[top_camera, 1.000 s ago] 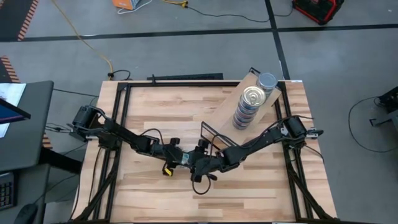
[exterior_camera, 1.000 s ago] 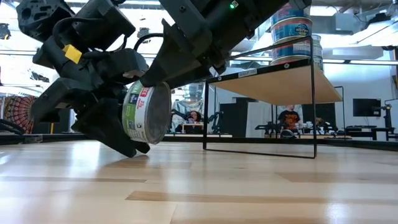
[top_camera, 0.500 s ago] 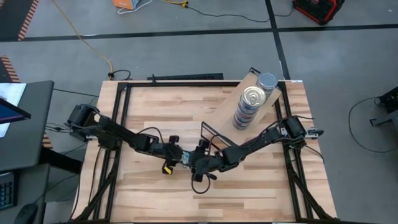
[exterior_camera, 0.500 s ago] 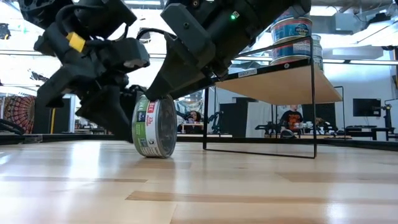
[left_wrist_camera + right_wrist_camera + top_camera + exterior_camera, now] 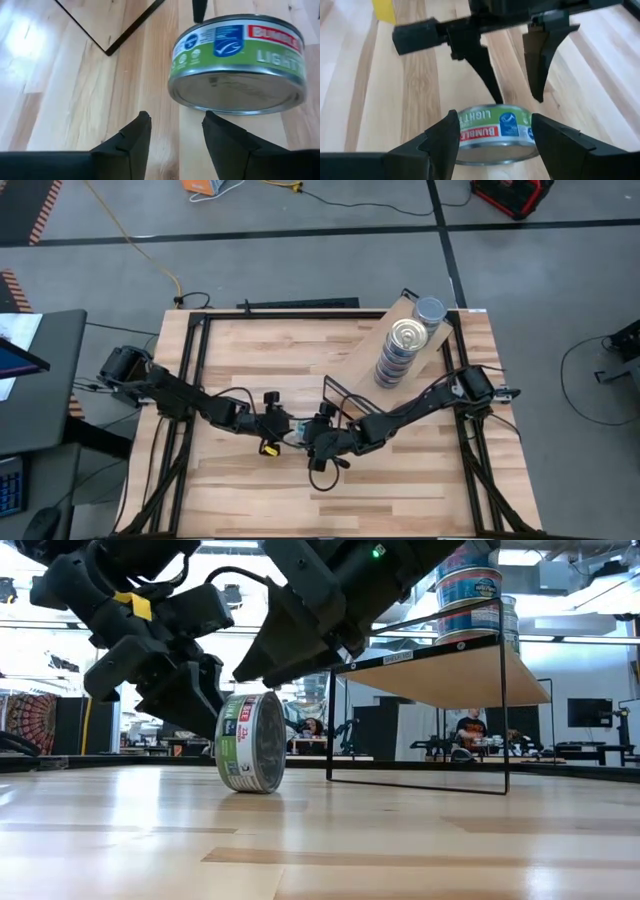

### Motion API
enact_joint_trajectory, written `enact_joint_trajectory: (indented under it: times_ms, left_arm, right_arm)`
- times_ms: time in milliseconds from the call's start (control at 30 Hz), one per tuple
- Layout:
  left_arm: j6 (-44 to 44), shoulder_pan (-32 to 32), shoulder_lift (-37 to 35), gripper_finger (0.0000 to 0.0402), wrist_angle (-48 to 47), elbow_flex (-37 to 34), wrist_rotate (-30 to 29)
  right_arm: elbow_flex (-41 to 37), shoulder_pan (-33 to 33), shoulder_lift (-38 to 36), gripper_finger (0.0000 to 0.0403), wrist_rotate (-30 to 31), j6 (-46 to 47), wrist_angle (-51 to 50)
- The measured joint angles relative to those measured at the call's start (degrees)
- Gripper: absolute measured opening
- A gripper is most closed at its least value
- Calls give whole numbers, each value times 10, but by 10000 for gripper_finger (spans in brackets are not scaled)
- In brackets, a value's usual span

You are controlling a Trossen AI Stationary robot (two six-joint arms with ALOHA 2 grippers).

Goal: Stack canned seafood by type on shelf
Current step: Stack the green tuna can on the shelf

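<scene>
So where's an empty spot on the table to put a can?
Bare wood lies along the tabletop far edge and near edge. It is crowded mid-table, where the left gripper and right gripper flank the green-label tin, and beside the shelf.

Grey concrete floor (image 5: 300,260) around the table, crossed by dark tape lines (image 5: 300,232) and an orange cable (image 5: 140,250). A red and black case (image 5: 512,194) sits on the floor beyond the table. Low view: bright ceiling lights, a dark monitor (image 5: 588,712), a patterned wall hanging (image 5: 22,718), people (image 5: 466,730) at benches.
</scene>
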Motion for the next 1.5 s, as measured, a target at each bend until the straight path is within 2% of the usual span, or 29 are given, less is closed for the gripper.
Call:
enact_joint_trajectory:
  times_ms: [233, 400, 533, 733, 800, 900, 1167, 1300, 1500]
  left_arm:
    - [0, -9, -58, 205, -23, -1, -8]
    - [5, -15, -119, 208, -30, -1, 10]
    - [15, -27, -133, 208, -34, -1, 29]
    - [25, -32, -141, 208, -32, 10, 27]
    - [10, -32, -141, 208, -32, 23, 19]
    - [-72, -32, -135, 208, -33, 44, -29]
    - [-192, -59, -60, 217, -94, 95, -53]
    - [-266, -90, -8, 219, -146, 149, -106]
    - [-380, -122, 90, 220, -265, 277, -195]
  right_arm:
    - [1, 3, -32, 271, 0, -4, -12]
    - [0, 9, -43, 271, 1, -3, -27]
    - [0, 11, -44, 271, 0, 0, -26]
    - [0, 10, -45, 271, 0, 0, -33]
    - [-1, 13, -61, 271, -1, 0, -60]
    - [0, 19, -103, 271, 8, 34, -114]
    - [0, 74, -211, 271, 106, 132, -295]
    - [1, 126, -255, 271, 187, 142, -320]
    - [1, 183, -294, 271, 305, 145, -355]
